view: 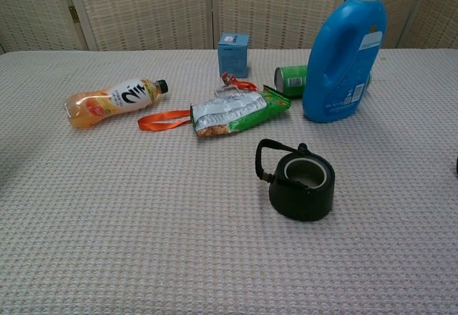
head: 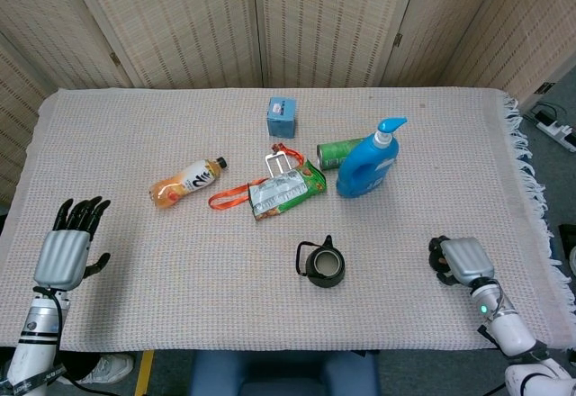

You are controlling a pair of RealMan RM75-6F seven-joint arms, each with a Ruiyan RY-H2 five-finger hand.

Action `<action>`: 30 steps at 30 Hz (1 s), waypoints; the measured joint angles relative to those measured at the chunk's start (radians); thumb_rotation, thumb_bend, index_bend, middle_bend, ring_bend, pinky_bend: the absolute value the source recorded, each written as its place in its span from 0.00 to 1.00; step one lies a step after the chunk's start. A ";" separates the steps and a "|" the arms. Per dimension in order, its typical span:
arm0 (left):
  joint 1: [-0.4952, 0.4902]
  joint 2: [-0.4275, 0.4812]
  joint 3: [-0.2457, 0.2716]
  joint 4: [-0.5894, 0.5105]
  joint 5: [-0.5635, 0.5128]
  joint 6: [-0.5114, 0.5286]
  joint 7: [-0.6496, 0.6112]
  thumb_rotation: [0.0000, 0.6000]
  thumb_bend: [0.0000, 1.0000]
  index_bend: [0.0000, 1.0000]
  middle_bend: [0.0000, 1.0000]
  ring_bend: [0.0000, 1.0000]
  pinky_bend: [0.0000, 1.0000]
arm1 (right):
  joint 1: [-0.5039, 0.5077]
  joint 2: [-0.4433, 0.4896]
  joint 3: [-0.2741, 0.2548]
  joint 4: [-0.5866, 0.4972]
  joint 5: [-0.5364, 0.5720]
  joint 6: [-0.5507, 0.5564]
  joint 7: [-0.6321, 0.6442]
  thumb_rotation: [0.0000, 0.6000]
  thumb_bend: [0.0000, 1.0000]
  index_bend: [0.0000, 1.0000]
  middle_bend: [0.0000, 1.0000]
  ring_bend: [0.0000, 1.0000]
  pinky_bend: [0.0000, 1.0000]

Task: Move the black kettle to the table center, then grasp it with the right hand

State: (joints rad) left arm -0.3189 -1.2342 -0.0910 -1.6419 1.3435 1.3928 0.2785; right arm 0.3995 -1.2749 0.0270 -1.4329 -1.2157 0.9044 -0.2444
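Observation:
The black kettle [head: 322, 265] stands upright near the middle front of the table, lid off, handle to its left; the chest view shows the kettle [view: 300, 182] right of centre. My right hand [head: 459, 261] hovers low over the front right of the table, well right of the kettle, fingers curled in and holding nothing. My left hand [head: 67, 247] is at the front left edge, fingers spread and pointing up, empty. The chest view shows only a dark sliver of the right hand at its right edge.
Behind the kettle lie a green snack bag [head: 286, 189] with an orange strap, an orange drink bottle [head: 184, 183], a green can [head: 337, 154], a blue detergent bottle [head: 367, 164] and a small blue box [head: 282, 115]. The table's fringed right edge [head: 531, 189] is beside the right hand.

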 measured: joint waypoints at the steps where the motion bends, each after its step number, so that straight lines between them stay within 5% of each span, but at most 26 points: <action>1: 0.001 0.000 -0.001 0.001 0.000 0.000 0.000 1.00 0.21 0.08 0.06 0.07 0.00 | 0.000 0.002 0.001 -0.007 -0.003 0.003 0.002 1.00 0.31 0.43 0.41 0.87 0.82; 14: 0.017 0.018 -0.014 -0.015 -0.004 0.007 0.001 1.00 0.21 0.08 0.06 0.07 0.00 | 0.099 0.069 0.053 -0.231 -0.124 0.002 0.045 1.00 0.31 0.44 0.42 0.88 0.82; 30: 0.040 0.038 -0.019 -0.028 -0.013 0.011 -0.003 1.00 0.21 0.08 0.06 0.07 0.00 | 0.282 -0.007 0.087 -0.347 -0.104 -0.127 -0.105 1.00 0.31 0.44 0.41 0.88 0.82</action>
State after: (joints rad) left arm -0.2793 -1.1965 -0.1099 -1.6697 1.3309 1.4039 0.2758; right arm 0.6817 -1.2819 0.1136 -1.7801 -1.3193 0.7772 -0.3496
